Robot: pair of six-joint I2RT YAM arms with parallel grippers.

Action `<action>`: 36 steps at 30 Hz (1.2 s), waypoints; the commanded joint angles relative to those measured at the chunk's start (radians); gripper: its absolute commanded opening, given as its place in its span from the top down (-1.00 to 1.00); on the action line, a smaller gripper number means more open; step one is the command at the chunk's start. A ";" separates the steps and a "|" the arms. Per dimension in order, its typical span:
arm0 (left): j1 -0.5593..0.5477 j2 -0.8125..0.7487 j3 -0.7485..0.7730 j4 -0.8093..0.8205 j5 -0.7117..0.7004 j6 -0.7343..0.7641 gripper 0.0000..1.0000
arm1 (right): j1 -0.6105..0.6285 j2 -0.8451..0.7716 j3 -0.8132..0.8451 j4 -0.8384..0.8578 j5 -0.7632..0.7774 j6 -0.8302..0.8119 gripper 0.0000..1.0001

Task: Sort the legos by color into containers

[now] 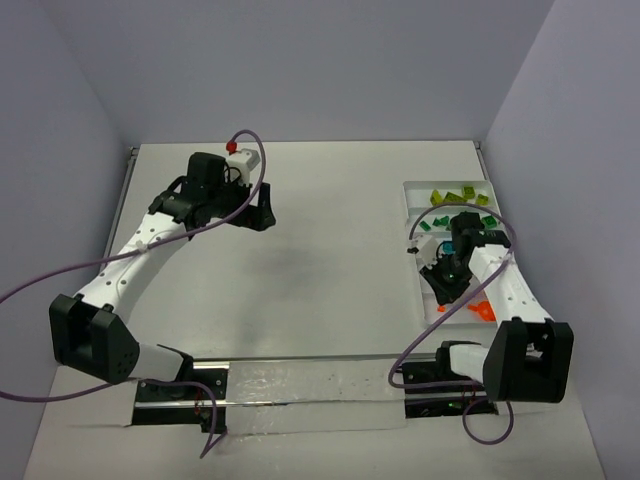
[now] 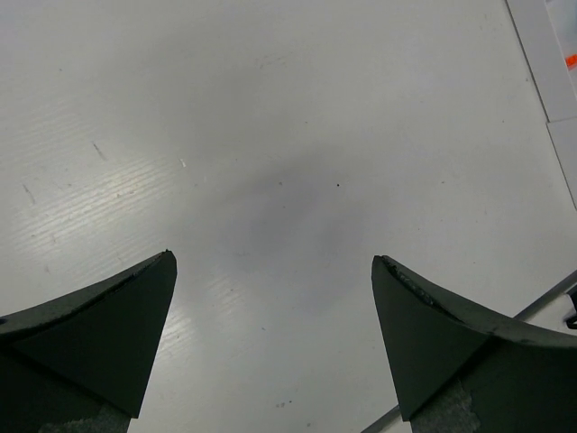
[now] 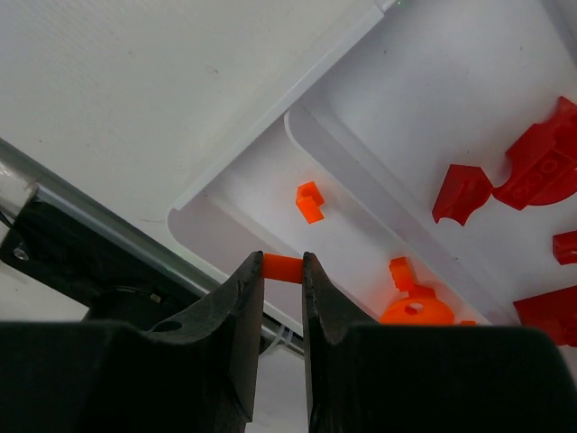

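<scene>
The tray [image 1: 409, 200] lies at 3 o'clock on the table [image 1: 330, 200], bricks [image 1: 455, 195] in its compartments. The right gripper [image 3: 282, 262] is over its 6 o'clock end, one brick [image 3: 281, 267] between its jaws. The left gripper [image 1: 262, 215] is over the table at 11 o'clock.

1. Table [image 1: 330, 220] — flat, matte white surface, faintly scuffed, under soft diffuse light.
2. Back wall [image 1: 300, 60] — plain pale lavender-grey panel.
3. Left wall [image 1: 45, 170] and right wall [image 1: 590, 140], same tint, flanking the table.
4. Glossy strip [image 1: 300, 385] along the near edge.
</scene>
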State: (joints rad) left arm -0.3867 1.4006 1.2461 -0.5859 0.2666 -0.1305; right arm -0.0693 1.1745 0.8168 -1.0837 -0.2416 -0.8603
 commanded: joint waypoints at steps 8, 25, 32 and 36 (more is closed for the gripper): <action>-0.006 -0.041 0.022 -0.009 -0.052 0.052 -0.98 | -0.023 0.099 -0.037 0.050 0.052 -0.026 1.00; 0.058 -0.036 0.013 -0.035 0.020 0.021 -0.99 | 0.030 0.111 0.124 -0.137 0.040 0.010 -0.50; 0.227 -0.069 0.007 -0.038 0.158 0.008 -0.98 | 0.346 0.197 0.446 -0.012 0.008 0.311 -0.78; 0.259 -0.099 -0.022 -0.013 0.085 0.037 -0.99 | 0.516 0.337 0.623 0.162 0.060 0.493 -1.00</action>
State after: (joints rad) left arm -0.1469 1.3636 1.2384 -0.6201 0.3564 -0.1185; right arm 0.3029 1.4039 1.3096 -1.1008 -0.2082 -0.6088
